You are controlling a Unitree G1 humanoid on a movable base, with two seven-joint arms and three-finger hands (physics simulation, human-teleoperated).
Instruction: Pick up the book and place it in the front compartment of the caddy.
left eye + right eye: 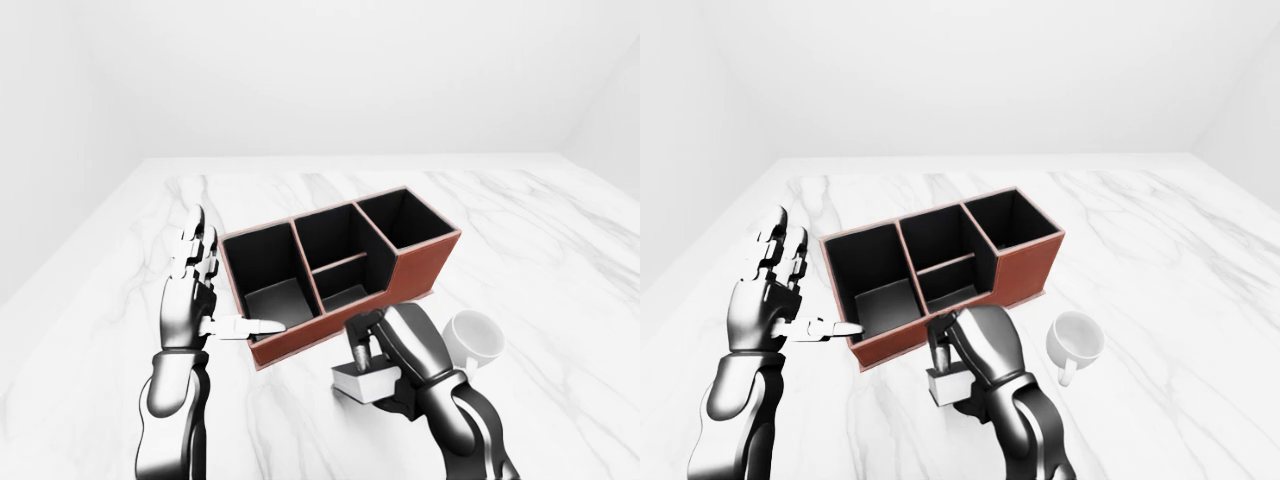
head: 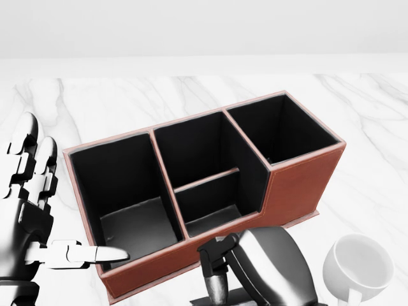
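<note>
1. Left-eye view: the caddy (image 1: 340, 275), red-brown outside and black inside, stands on the white marble table (image 1: 520, 220) at the centre; the right hand (image 1: 395, 345) sits at 6 o'clock of the caddy with its fingers closed round the book (image 1: 362, 381), a pale block held just beside the caddy's near wall; the white mug (image 1: 476, 337) rests at 4 o'clock of the caddy, apart from it.
2. Head view: the left hand (image 2: 32, 217) occupies 9 o'clock of the caddy (image 2: 299, 185); its fingers are spread open and upright; its thumb tip meets the caddy's lower-left corner; all compartments appear dark, with nothing visible inside.
3. Right-eye view: the book (image 1: 945, 387) hangs under the right hand (image 1: 975, 350), outside the caddy (image 1: 1025, 270); the mug (image 1: 1075, 340) stands at 3 o'clock of that hand.
</note>
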